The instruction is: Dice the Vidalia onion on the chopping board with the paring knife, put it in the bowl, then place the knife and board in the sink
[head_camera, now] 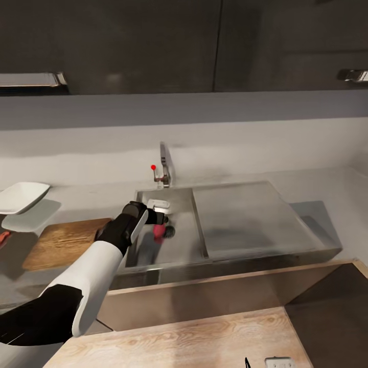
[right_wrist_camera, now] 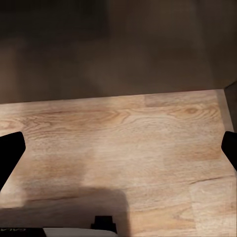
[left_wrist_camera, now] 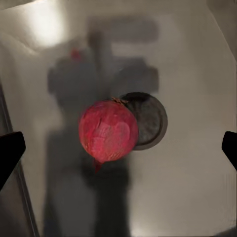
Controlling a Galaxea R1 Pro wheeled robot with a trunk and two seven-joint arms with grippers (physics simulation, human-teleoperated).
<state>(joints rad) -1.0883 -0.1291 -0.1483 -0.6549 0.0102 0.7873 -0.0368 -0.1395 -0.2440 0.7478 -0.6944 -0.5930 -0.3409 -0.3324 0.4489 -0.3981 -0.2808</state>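
Note:
The pinkish-red Vidalia onion (head_camera: 158,233) lies on the sink (head_camera: 153,255) floor, touching the round drain (head_camera: 169,231). My left gripper (head_camera: 159,219) hangs just above it. In the left wrist view the onion (left_wrist_camera: 108,131) sits midway between the dark fingertips (left_wrist_camera: 10,154) of the left gripper (left_wrist_camera: 118,148), which is open and apart from it. The chopping board (head_camera: 64,240) lies on the countertop (head_camera: 327,189) left of the sink. The white bowl (head_camera: 20,197) stands behind the board. A red knife handle (head_camera: 4,237) peeks in at the left edge. My right gripper (right_wrist_camera: 118,153) is open over wood.
The chrome tap (head_camera: 164,168) with its red dot rises behind the basin. A flat drainboard (head_camera: 245,220) lies to the right of the basin. A light wooden surface (head_camera: 179,342) spans the foreground below the counter front. Dark wall cabinets (head_camera: 143,46) hang above.

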